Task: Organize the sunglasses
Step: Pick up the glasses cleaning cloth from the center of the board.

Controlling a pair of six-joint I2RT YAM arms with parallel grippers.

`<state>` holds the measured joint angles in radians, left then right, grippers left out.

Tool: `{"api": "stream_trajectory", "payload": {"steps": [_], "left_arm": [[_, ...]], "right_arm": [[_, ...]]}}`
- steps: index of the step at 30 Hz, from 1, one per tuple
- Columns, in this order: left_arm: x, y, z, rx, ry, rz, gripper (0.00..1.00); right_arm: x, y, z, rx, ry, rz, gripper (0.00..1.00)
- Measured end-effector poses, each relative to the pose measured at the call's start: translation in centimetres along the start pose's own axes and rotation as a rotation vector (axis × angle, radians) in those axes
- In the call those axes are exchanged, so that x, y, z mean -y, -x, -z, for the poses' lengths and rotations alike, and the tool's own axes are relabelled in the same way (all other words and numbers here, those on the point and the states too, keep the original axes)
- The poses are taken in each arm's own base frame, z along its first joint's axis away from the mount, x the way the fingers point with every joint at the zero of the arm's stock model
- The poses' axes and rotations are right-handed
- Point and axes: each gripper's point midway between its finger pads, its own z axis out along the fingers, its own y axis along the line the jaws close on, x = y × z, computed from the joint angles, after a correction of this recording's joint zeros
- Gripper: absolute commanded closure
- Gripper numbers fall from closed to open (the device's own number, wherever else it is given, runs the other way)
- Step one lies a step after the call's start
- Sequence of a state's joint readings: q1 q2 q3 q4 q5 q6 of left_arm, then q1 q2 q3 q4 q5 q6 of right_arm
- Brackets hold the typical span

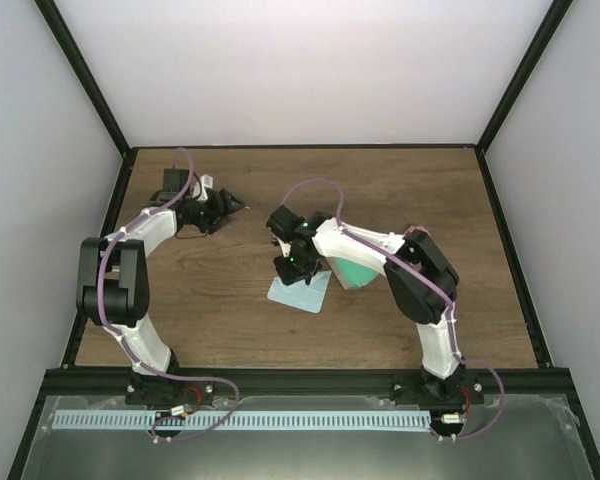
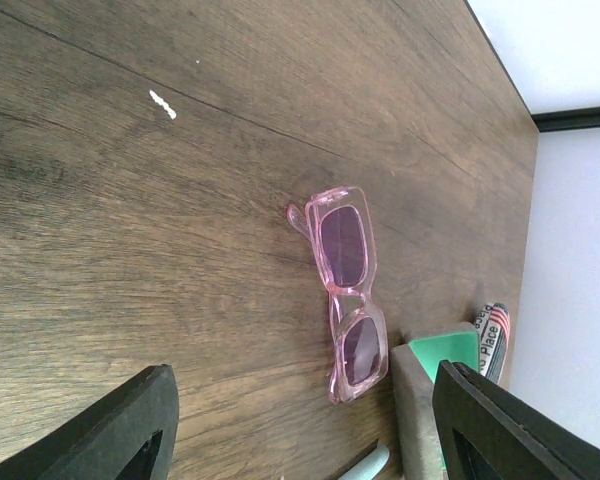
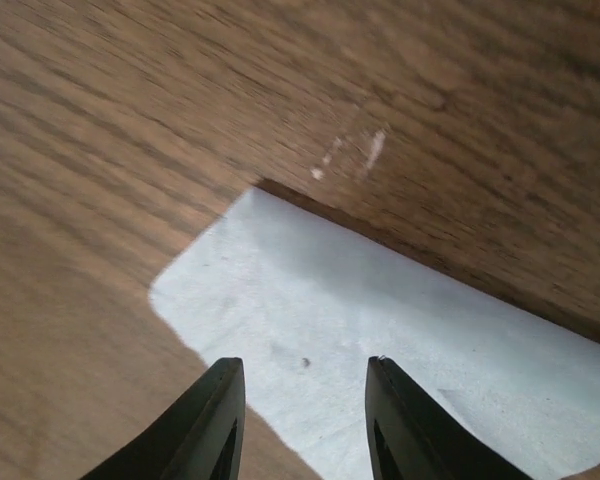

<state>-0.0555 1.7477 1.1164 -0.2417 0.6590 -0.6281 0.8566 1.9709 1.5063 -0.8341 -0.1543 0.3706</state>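
Both tools spread, pink sunglasses (image 2: pixel 345 290) loose on the worktop (image 2: pixel 130 220).
My left tool (image 1: pixel 232 205) gapes empty, with the sunglasses lying just ahead of it beside a grey case (image 2: pixel 420 400). My right tool (image 3: pixel 305 420) hangs open over a blue cloth (image 3: pixel 380 310).

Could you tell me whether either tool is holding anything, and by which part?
Nothing: left tool is open short of the sunglasses, right tool open over the cloth.

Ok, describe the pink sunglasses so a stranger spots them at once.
On the wooden table, look just ahead of the left gripper, towards the grey box with the green inside. The sunglasses lie beside it: the only thing with a see-through pink frame and purple lenses.
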Motion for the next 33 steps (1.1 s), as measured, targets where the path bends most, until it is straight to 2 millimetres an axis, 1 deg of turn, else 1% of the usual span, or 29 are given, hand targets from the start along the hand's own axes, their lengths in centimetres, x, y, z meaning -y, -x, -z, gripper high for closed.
{"api": "stream_trajectory", "payload": {"steps": [3,5,12,13,16,19,21,25,29,33], "left_arm": [[0.0,0.0,0.0,0.0,0.0,-0.001,0.28],[0.0,0.0,0.0,-0.001,0.001,0.0,0.28],[-0.6,-0.3,-0.5,-0.015,0.01,0.012,0.28],[-0.7,-0.3,-0.5,-0.017,0.012,0.012,0.28],[-0.7,-0.3,-0.5,-0.018,0.011,0.012,0.28],[-0.7,-0.4,-0.5,-0.021,0.009,0.013,0.28],[-0.7,-0.4,-0.5,-0.023,0.008,0.013,0.28],[-0.7,-0.5,-0.6,-0.025,0.009,0.015,0.28],[-0.8,-0.5,-0.6,-0.027,0.01,0.016,0.28],[-0.8,-0.6,-0.6,-0.029,0.012,0.016,0.28]], "right_arm": [[0.6,-1.2,-1.5,-0.059,-0.031,-0.001,0.67],[0.7,-1.7,-2.0,-0.083,-0.04,0.001,0.68],[-0.6,-3.0,-3.0,-0.125,-0.046,0.041,0.73],[-0.9,-3.2,-3.4,-0.138,-0.05,0.05,0.74],[-0.7,-3.4,-3.6,-0.145,-0.059,0.05,0.76],[-0.2,-3.5,-3.9,-0.156,-0.079,0.049,0.85],[-0.2,-3.5,-3.9,-0.156,-0.083,0.049,0.88],[-0.1,-3.7,-3.9,-0.161,-0.088,0.047,0.99],[-0.1,-3.6,-3.8,-0.163,-0.091,0.045,0.99],[-0.3,-3.0,-3.4,-0.147,-0.091,0.047,0.99]]}}
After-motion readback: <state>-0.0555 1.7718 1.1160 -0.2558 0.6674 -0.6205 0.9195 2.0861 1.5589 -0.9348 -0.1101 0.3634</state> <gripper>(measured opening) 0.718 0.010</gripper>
